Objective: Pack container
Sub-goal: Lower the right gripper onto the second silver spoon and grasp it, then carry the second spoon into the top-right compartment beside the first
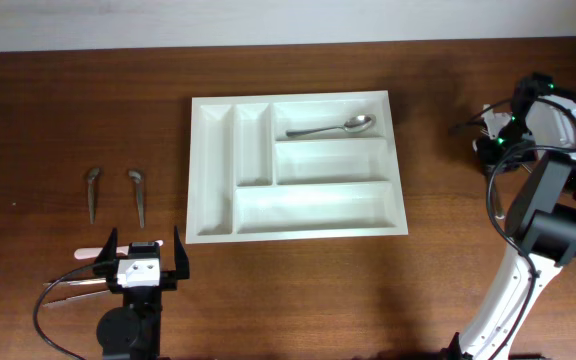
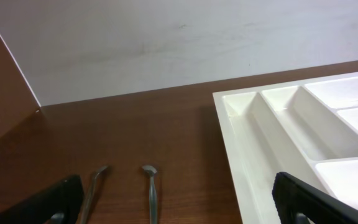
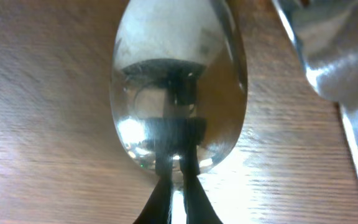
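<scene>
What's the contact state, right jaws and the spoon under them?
Touching. Right wrist view: the jaws of the right gripper are shut on the neck of the spoon, one dark tip against each side, no gap.

Glossy plastic container (image 1: 313, 208), mirror-bright metal spoon (image 3: 179, 62) (wooden table (image 1: 68, 110)).

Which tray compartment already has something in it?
The long crosswise compartment at the tray's far right corner, top right in the overhead view: a spoon lies in it. The other four compartments look empty.
</scene>
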{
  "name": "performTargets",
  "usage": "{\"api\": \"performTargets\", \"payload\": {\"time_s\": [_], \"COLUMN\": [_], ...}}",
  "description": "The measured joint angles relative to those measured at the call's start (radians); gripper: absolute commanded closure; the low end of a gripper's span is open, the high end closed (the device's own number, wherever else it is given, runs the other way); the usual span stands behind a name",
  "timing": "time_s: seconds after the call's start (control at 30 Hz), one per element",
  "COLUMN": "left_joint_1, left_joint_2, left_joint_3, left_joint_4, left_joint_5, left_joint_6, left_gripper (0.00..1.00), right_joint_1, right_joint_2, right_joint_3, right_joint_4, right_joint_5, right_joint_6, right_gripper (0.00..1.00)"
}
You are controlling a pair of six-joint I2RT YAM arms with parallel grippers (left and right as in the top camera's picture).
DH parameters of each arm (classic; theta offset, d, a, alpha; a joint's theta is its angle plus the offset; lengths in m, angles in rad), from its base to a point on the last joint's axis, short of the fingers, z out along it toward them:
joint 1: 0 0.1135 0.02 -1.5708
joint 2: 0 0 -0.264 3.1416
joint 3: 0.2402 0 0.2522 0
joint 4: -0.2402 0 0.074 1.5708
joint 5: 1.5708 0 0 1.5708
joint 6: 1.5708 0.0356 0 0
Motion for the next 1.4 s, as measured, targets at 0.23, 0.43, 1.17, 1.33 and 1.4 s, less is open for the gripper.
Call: {"api": "performTargets", "payload": {"time_s": [0.23,0.43,1.17,1.33,1.4], "left_joint_1": [0.000,0.000,0.000,0.000,0.000], "left_joint_2": [0.000,0.000,0.000,0.000,0.000], "left_joint_3": [0.000,0.000,0.000,0.000,0.000], "left_joint_4": [0.000,0.000,0.000,0.000,0.000], "left_joint_5": [0.000,0.000,0.000,0.000,0.000], "left_joint_6": [0.000,0.000,0.000,0.000,0.000], "left_gripper": [0.01,0.01,0.01,0.01,0.01], "right_joint_1": [0.076,0.143,0.518,0.615,0.642], "right_joint_2": [0.036,0.036,0.036,0.036,0.036], "right_joint_3": [0.229,0.487,0.599,0.599,0.599], "right_joint_4": [-0.116,-0.132,-0.059,-0.059,-0.060], "right_joint_5": [-0.064,-0.169,-0.252,-0.140,-0.095], "right_joint_6": [0.219,0.423,1.608,1.833,1.891], "right_gripper": [0.96,0.96,0.96,0.96,0.96]}}
